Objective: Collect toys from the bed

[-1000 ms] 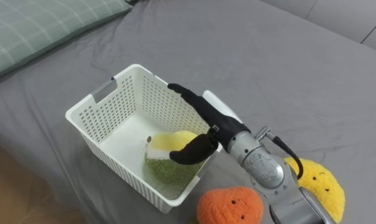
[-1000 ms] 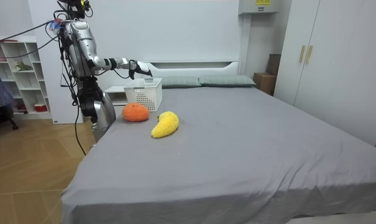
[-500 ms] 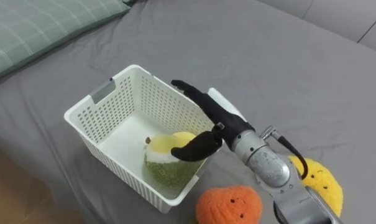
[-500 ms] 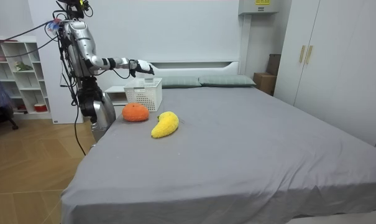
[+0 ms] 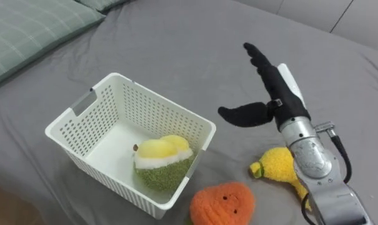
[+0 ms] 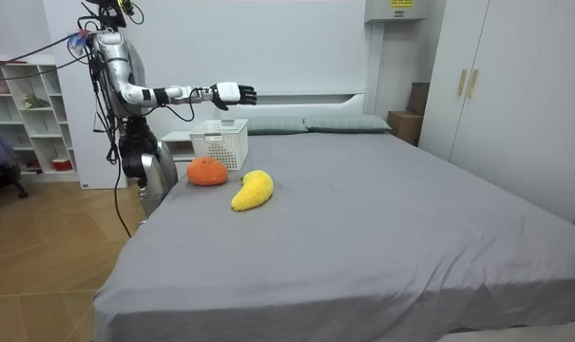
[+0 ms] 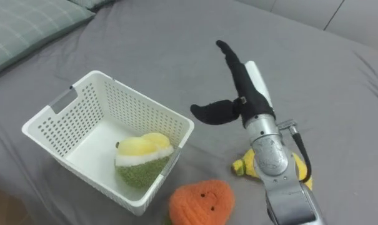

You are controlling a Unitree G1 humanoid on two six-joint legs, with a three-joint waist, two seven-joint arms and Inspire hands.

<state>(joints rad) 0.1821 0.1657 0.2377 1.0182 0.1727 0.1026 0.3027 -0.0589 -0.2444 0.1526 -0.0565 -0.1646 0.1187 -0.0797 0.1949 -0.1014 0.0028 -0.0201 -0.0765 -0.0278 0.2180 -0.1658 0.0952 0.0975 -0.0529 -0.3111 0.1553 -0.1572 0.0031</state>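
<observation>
Peeking out from behind the right forearm, the yellow plush (image 5: 279, 167) is half hidden, and the orange plush (image 5: 221, 203) gets cut off by the near edge. The green-and-yellow plush (image 5: 162, 164) sits inside the white basket (image 5: 151, 112) on the bed (image 5: 176, 44). The right hand (image 5: 277, 100) was over the basket a second ago; now it's off to the right, fingers straight, thumb spread, holding nothing.

A perforated white plastic basket (image 5: 123, 134) holds a fuzzy plush toy (image 5: 161, 164) near the matt grey bedsheet's (image 5: 176, 56) edge.
</observation>
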